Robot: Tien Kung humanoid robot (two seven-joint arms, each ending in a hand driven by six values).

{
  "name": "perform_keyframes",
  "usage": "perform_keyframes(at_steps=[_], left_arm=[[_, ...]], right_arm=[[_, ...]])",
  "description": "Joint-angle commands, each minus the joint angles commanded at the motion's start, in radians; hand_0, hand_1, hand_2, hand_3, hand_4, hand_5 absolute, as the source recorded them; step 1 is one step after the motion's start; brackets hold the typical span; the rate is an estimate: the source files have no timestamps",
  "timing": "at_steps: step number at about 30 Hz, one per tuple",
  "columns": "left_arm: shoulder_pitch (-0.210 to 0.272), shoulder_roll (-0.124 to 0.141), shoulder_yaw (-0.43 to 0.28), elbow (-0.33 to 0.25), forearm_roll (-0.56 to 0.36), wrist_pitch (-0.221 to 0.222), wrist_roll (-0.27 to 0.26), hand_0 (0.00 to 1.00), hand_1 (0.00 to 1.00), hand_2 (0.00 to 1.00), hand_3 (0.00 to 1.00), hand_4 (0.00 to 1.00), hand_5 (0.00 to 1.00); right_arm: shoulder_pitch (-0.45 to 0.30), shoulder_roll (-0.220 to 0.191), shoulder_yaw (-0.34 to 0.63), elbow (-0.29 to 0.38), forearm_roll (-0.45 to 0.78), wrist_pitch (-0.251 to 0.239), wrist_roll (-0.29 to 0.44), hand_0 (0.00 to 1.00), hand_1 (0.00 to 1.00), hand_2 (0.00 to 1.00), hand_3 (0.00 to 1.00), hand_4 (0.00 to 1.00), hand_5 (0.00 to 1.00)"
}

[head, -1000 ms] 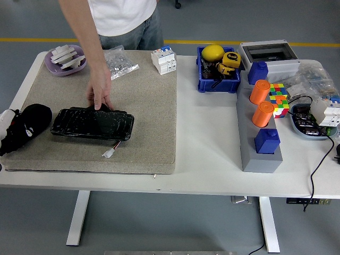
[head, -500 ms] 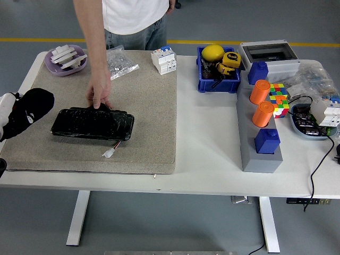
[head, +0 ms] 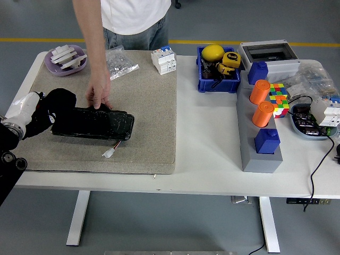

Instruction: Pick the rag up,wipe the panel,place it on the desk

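The black panel (head: 94, 124) lies flat on the tan mat (head: 149, 106), with a small white connector (head: 109, 153) on a wire at its near edge. My left hand (head: 57, 106) comes in from the left, shut on a black rag (head: 61, 100), and is moving above the panel's left end. The white hand's fingers are buried in the rag, so single fingers do not show. A person at the far side presses the fingertips of one hand (head: 99, 94) on the panel's far edge. My right arm does not show.
At the mat's back stand a purple dish of white parts (head: 67, 58), a clear bag (head: 120, 62) and a white breaker (head: 163, 59). To the right are a blue bin (head: 218, 69), a grey block with orange and blue pegs (head: 261, 127), a colour cube (head: 278, 98) and cables.
My left hand with the rag has moved right and away from me, from the mat's left edge to above the panel's left end. The person's hand has stayed on the panel.
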Motion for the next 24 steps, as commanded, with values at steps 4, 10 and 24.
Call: perform_keyframes(at_steps=[4, 10, 24], left_arm=[[-0.007, -0.01, 0.006, 0.016, -0.004, 0.003, -0.002, 0.291, 0.612, 0.823, 0.494, 0.002, 0.002], [-0.006, -0.017, 0.018, -0.012, -0.001, 0.003, 0.002, 0.292, 0.607, 0.823, 0.495, 0.002, 0.002], [-0.033, -0.06, 0.145, -0.054, -0.014, -0.004, 0.02, 0.294, 0.599, 0.814, 0.499, 0.002, 0.002]], right_arm=[[0.001, 0.001, 0.001, 0.001, -0.002, -0.001, 0.001, 0.748, 0.591, 0.672, 0.66, 0.998, 0.632], [0.001, 0.0, 0.0, 0.0, -0.001, 0.0, 0.001, 0.747, 0.59, 0.671, 0.66, 0.998, 0.633], [0.002, -0.003, 0.001, 0.0, 0.0, 0.001, 0.003, 0.744, 0.59, 0.672, 0.66, 0.998, 0.633]])
